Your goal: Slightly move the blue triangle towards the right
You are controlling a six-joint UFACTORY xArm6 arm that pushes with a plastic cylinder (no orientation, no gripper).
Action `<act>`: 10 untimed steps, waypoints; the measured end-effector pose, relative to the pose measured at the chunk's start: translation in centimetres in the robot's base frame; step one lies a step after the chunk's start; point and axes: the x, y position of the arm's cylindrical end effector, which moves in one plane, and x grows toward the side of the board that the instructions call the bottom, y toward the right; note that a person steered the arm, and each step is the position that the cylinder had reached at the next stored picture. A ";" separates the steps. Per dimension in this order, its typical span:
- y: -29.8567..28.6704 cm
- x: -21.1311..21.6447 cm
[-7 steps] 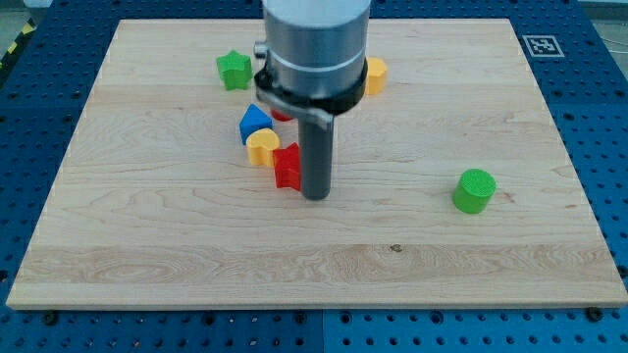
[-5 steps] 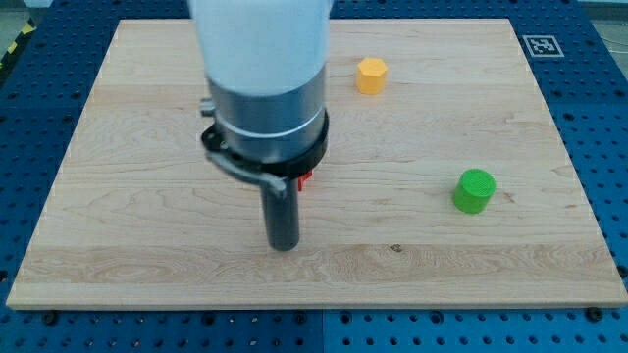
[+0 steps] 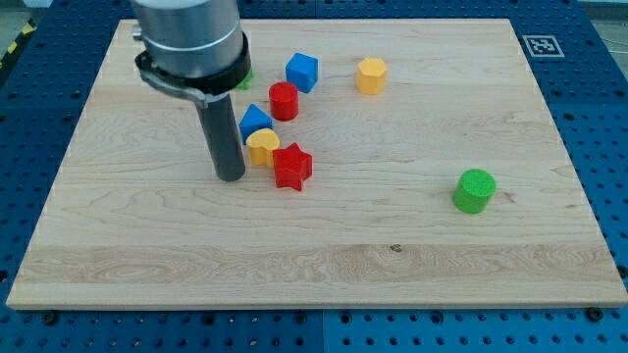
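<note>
The blue triangle (image 3: 256, 120) lies on the wooden board (image 3: 442, 265) left of centre, touching a yellow block (image 3: 262, 146) just below it. My tip (image 3: 231, 177) rests on the board to the lower left of the triangle, close beside the yellow block's left side. The rod rises up to the arm body, which hides the board's upper left. A red star (image 3: 291, 166) sits right of the yellow block. A red cylinder (image 3: 284, 101) stands just above and right of the triangle.
A blue cube (image 3: 302, 72) and a yellow hexagon (image 3: 371, 75) lie near the view's top. A green cylinder (image 3: 475, 190) stands alone at the right. A green block (image 3: 243, 75) is mostly hidden behind the arm.
My tip swung from right of the red star, down and left across the view's bottom, to the left of the yellow block. The blocks have not shifted.
</note>
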 end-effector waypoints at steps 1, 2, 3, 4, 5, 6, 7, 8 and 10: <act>-1.8 -1.3; -4.2 -1.9; -5.5 -3.3; -5.5 -6.0; -5.5 -6.6; -5.3 -6.6; -4.2 -6.7; -3.0 -6.7; -1.5 -6.7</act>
